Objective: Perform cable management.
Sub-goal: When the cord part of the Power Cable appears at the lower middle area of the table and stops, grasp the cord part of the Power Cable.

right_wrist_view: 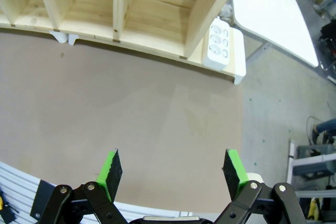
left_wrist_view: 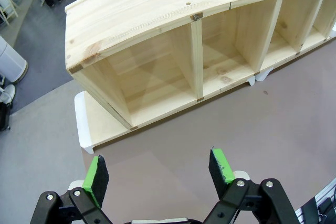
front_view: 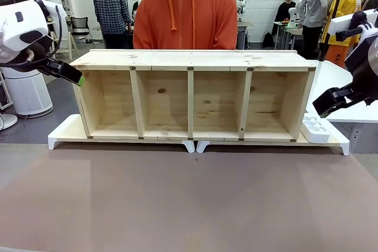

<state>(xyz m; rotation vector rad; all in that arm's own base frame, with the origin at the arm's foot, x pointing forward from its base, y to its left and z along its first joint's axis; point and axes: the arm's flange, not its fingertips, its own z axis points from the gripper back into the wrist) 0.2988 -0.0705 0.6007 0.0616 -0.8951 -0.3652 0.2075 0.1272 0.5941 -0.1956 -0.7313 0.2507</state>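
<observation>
Left wrist view: left fingers [left_wrist_view: 96, 174] spread wide and holding nothing, poised above the desk [left_wrist_view: 220, 124], short of the left end of the wooden shelf [left_wrist_view: 157, 3].
Right wrist view: right fingers [right_wrist_view: 234, 169] likewise fully apart and empty, above the desk near the shelf's right end.
Shelf: four open compartments facing the robot, resting on pale wooden base boards [front_view: 65, 131].
Power strip: white power strip [right_wrist_view: 216, 45] lies on the base board, just beside the shelf's right end wall.
Cable: joined to the power strip; its run cannot be traced, and it is judged to trail off behind the strip and shelf.
Person: person [front_view: 184, 16] stands at the far side behind the shelf, hands hidden.
Step in hand: judged the opening approach; nothing grasped, cord not yet routed.
Next move: the right arm is the nearer. It calls for finding the cord at the strip, bringing the fingers around it clear of the shelf wall, and closing firmly on so thin a line.
</observation>
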